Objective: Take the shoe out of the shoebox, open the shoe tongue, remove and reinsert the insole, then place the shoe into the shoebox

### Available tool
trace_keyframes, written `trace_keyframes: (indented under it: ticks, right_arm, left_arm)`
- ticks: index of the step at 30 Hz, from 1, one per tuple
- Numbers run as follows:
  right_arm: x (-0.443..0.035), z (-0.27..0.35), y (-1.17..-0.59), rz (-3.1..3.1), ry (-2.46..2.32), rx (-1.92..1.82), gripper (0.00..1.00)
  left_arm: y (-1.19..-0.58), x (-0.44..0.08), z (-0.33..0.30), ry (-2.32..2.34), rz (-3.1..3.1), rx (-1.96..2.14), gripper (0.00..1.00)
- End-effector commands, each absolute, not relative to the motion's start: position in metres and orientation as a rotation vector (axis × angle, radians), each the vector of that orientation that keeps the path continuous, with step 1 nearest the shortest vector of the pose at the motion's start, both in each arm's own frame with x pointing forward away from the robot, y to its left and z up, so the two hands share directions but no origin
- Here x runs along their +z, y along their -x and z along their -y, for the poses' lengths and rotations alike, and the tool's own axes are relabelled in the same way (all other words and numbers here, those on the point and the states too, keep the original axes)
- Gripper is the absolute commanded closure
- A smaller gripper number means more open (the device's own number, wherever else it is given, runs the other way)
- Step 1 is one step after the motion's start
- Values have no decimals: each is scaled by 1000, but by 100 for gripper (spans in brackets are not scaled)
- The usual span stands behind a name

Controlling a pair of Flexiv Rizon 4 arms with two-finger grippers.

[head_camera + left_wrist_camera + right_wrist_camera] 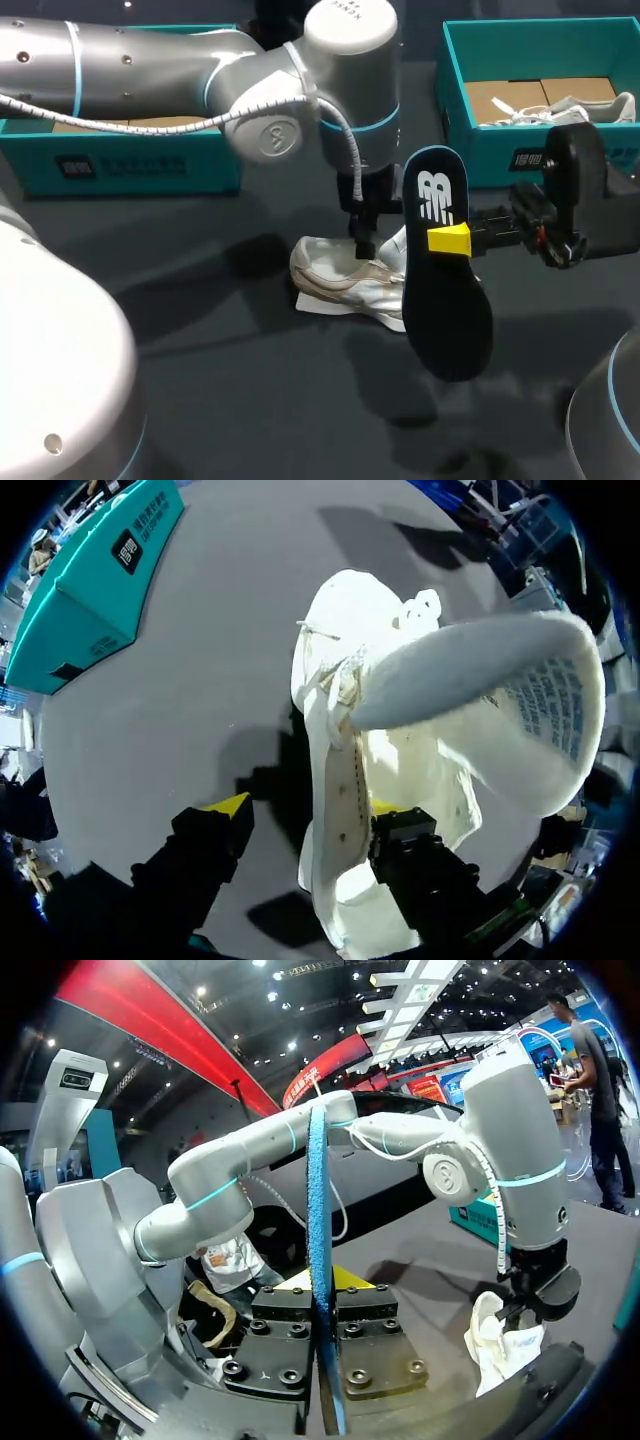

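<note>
Dark blue, the insole [447,290] stands on edge above the table's [200,400] middle, pinched between my right gripper's [449,240] 2 fingers. Just behind it the white shoe [345,280] lies on the table. My left gripper [305,815] straddles its side wall, fingers spread. A teal shoebox [480,150] sits at the far right corner.

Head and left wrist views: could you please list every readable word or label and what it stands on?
On the dark blue foam insole: white logo mark only.
On the left teal cardboard shoebox: label too blurred.
On the right teal cardboard shoebox: label too blurred.
On the white shoe tongue: print too small.
</note>
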State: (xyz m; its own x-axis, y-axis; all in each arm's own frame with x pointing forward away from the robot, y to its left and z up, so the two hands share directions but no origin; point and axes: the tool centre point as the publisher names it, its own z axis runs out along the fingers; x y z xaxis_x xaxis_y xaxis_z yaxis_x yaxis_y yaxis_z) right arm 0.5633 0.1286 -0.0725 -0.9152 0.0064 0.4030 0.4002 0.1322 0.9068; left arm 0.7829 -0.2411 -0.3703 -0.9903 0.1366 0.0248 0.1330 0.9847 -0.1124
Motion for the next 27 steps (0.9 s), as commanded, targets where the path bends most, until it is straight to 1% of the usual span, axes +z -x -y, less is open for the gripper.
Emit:
trace_keyframes:
  ticks: [1, 2, 3, 5, 8, 9, 10, 11, 12, 18, 27]
  right_arm:
    - [-71, -126, -554, 2132, 434, -1860, 100]
    - [-71, -126, -554, 2132, 434, -1860, 100]
    - [-71, -126, -554, 2132, 434, -1860, 100]
    - [-71, -126, -554, 2132, 434, -1860, 100]
    - [-71, -126, -554, 2132, 434, -1860, 100]
    - [-71, -126, -554, 2132, 434, -1860, 100]
    - [-71, -126, -554, 2132, 434, -1860, 100]
    - [-71, -126, -554, 2132, 434, -1860, 100]
    - [-71, -126, -554, 2132, 434, -1860, 100]
    - [-71, -126, -554, 2132, 434, -1860, 100]
    - [-71, -126, -554, 2132, 434, -1860, 100]
  left_arm:
    - [-782, -379, 242, 214, 3084, 173, 44]
    - [-781, -380, 241, 215, 3079, 173, 45]
    - [-780, -381, 241, 217, 3074, 173, 51]
    - [-779, -383, 240, 228, 3057, 172, 55]
    - [-776, -385, 238, 241, 3046, 164, 68]
    - [-776, -386, 238, 245, 3043, 161, 71]
    - [-775, -386, 238, 248, 3041, 158, 79]
    - [-775, -387, 238, 250, 3040, 154, 91]
    - [-774, -387, 238, 255, 3037, 150, 100]
    - [-772, -385, 238, 297, 3019, 136, 100]
    - [-769, -363, 240, 427, 2984, 137, 100]
